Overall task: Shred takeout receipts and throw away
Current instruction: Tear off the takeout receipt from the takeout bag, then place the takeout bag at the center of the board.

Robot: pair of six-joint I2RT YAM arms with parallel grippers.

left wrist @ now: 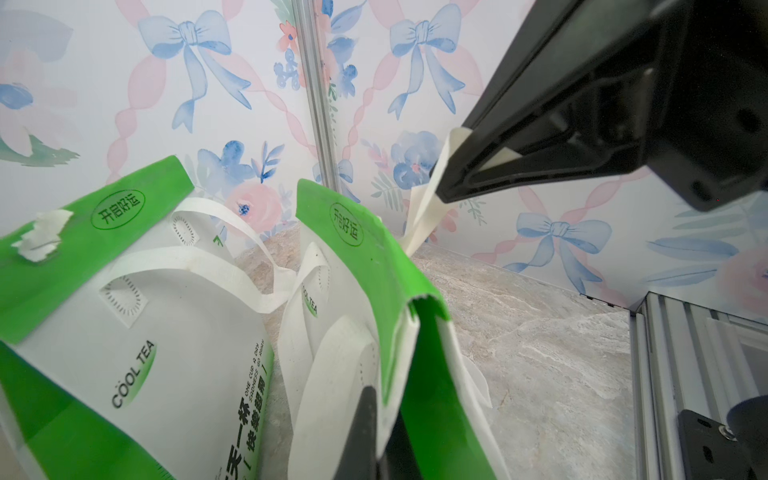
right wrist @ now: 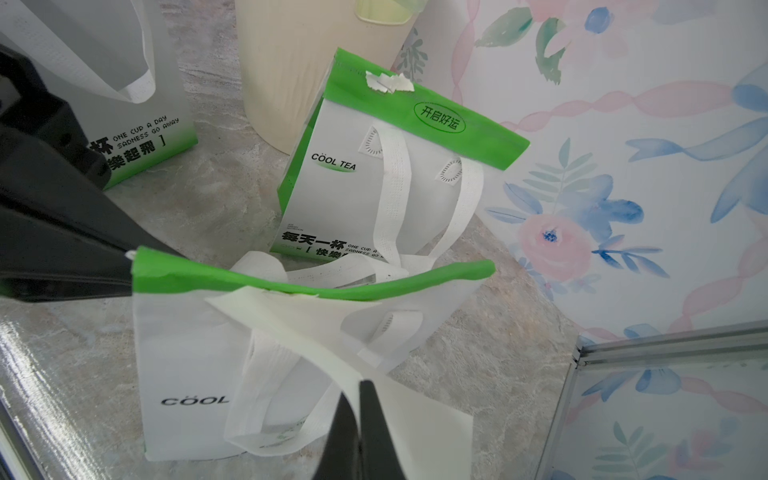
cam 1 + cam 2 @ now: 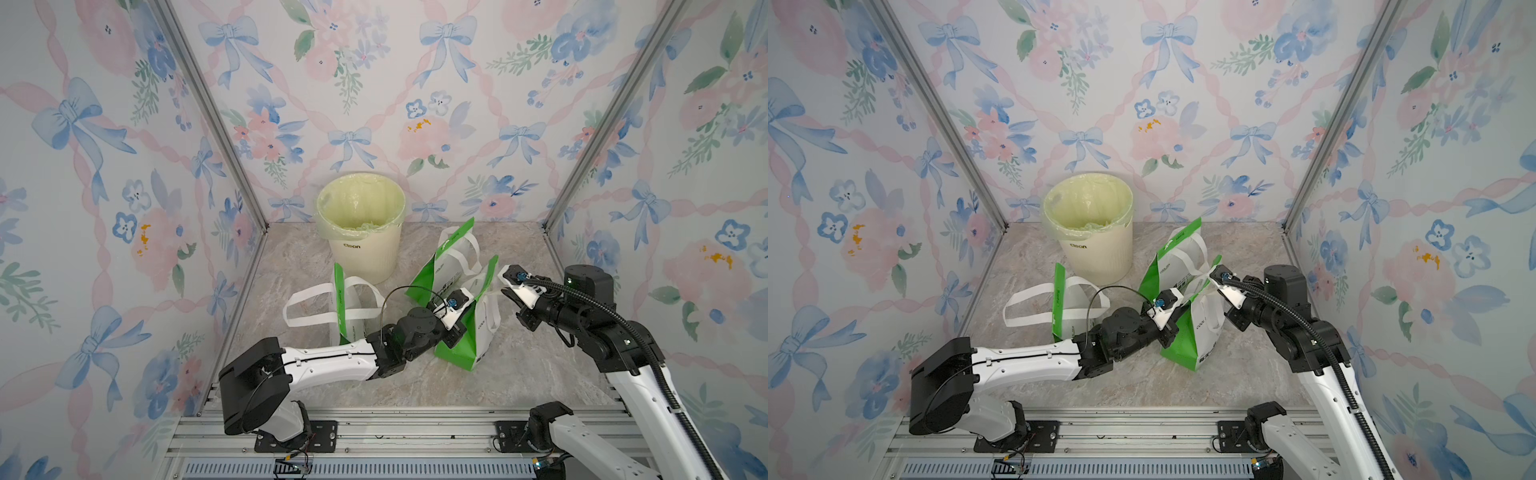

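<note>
**White receipt half-peeled from the front bag**

White paper was the thing in hand: a takeout receipt (image 2: 291, 328), one end stuck under the green band of the front bag (image 2: 183, 353), the free end pinched between the pressed-together right fingers (image 2: 374, 424). The left fingers (image 2: 83, 237) were clamped on a corner of that band, steadying the bag on the tabletop (image 3: 519, 365). The step looked like pulling the slip loose. Next it likely called for a firm pull away from the band, then tearing between both arms. The bag's loop handles lay just beneath the slip and might snag. A back bag (image 2: 340, 199), bearing only torn scraps (image 2: 388, 83), stood between this one and the lined bin (image 3: 361, 257). A third bag (image 3: 353, 307) stood apart on the left arm's side.
</note>
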